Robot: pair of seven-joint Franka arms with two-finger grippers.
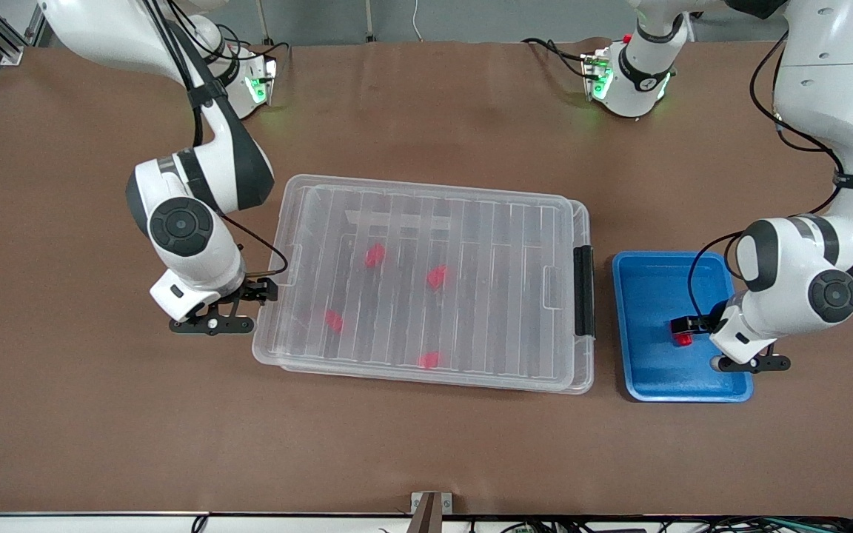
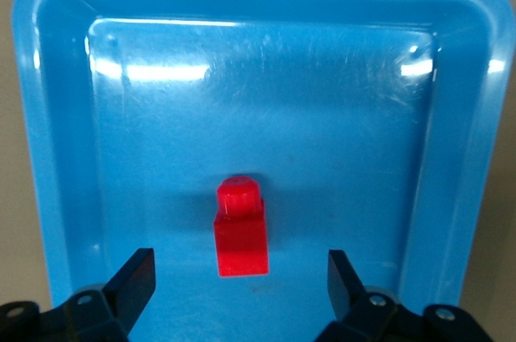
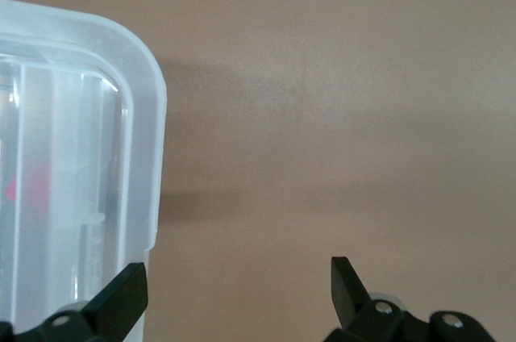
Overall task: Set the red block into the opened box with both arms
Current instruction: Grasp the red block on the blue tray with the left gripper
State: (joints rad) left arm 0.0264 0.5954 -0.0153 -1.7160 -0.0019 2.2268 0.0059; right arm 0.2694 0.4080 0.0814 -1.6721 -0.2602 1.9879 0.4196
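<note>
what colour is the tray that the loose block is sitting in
Blue. The tray shows best in the left wrist view, with the red block on its floor.

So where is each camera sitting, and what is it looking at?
Front view: high across the table, facing both arms; shows the lidded box, the blue tray, the left gripper and the right gripper.
Left wrist view: on the left arm's wrist, looking down at the red block in the tray; its open fingers show.
Right wrist view: on the right arm's wrist, looking at the box's corner and table; open fingers show.
Shared: front and left wrist views both show the block and tray.
</note>
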